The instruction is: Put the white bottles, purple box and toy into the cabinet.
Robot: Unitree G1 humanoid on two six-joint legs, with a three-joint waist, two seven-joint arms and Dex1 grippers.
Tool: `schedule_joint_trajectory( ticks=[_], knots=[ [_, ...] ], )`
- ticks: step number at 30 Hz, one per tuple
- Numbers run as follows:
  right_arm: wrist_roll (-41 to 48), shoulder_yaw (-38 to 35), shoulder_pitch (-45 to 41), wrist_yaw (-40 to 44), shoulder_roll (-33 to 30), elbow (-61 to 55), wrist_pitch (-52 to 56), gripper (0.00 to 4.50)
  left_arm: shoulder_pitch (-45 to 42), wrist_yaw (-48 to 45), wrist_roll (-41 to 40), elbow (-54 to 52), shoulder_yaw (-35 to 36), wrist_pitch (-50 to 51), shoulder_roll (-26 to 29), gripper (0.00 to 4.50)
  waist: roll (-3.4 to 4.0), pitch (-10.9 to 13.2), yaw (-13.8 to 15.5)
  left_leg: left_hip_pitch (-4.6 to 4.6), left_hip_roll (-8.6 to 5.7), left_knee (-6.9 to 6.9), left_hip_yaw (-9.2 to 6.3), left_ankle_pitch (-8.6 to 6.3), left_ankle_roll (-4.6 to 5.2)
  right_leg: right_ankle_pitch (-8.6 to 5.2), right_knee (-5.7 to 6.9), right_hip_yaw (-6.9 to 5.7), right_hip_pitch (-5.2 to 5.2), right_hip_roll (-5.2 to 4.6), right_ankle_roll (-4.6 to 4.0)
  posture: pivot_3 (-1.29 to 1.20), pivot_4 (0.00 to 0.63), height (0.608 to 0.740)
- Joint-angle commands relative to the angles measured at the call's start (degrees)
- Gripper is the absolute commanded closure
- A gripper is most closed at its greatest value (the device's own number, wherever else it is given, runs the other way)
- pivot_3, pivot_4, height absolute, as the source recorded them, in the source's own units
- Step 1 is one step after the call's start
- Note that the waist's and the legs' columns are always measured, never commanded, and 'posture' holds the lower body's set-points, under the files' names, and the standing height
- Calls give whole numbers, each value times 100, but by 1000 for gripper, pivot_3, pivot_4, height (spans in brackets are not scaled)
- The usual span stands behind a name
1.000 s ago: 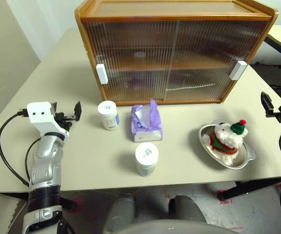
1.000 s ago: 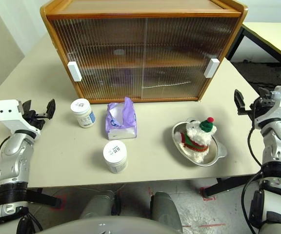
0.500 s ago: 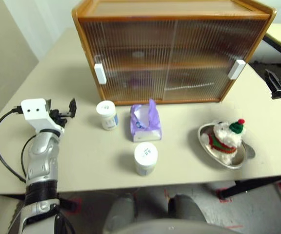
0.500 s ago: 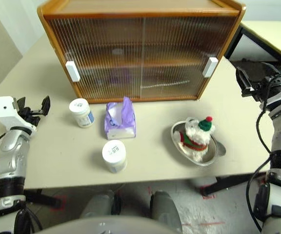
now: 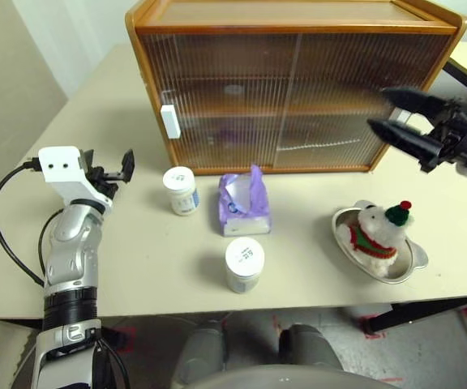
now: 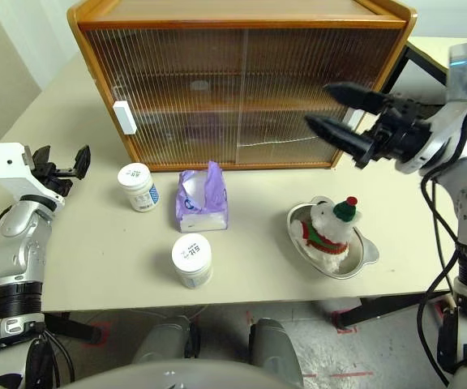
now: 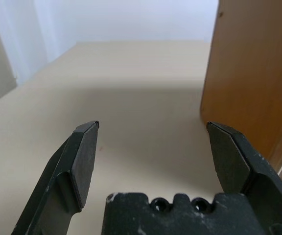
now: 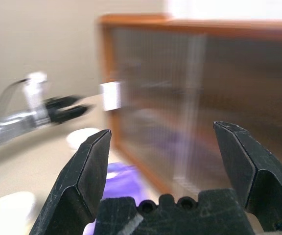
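The right gripper (image 6: 331, 109) hung apart before the shut cabinet (image 6: 242, 49); the left gripper (image 5: 108, 168) gaped at nine o'clock. The white bottles (image 5: 180, 190) (image 5: 244, 263), purple box (image 5: 244, 207) and toy (image 5: 378, 231) all sat outside: nothing stowed.

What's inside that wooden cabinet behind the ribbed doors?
The cabinet is closed. Through its translucent ribbed doors only two shelves and blurry shapes show, one pale round, one purplish. What they are cannot be told.
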Motion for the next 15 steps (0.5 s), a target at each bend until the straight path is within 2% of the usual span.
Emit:
schedule_joint_trajectory(
  ticks=[1,6,7,9,15],
  knots=[
    [40,305,52,157,47,-316,165,0,-198,54,-79,-310,-98,217,-69,41,-2,-1,10,-2,0,0,0,0,0,0,0,-1,-1,2,0,52,0,740],
    [7,460,93,117,265,-444,153,0,-278,51,-144,-515,-124,383,-156,41,-7,-3,51,-7,-2,1,1,0,0,2,-4,-1,-3,22,3,54,0,740],
    [-7,478,103,109,298,-459,143,0,-272,25,-147,-542,-138,407,-170,193,-7,-3,67,-7,-3,1,1,0,0,2,-4,-1,-4,23,3,54,0,740],
    [-29,490,117,109,339,-478,136,0,-260,-31,-130,-587,-173,437,-185,652,-8,-3,113,-8,-5,1,1,0,0,2,-3,-1,-6,25,4,54,0,740],
    [-31,517,88,20,523,-565,143,0,-257,-393,-305,-689,-375,555,-289,2852,-11,-4,177,-16,-5,5,0,0,0,3,-4,-5,-10,25,4,45,0,740]
  ],
)
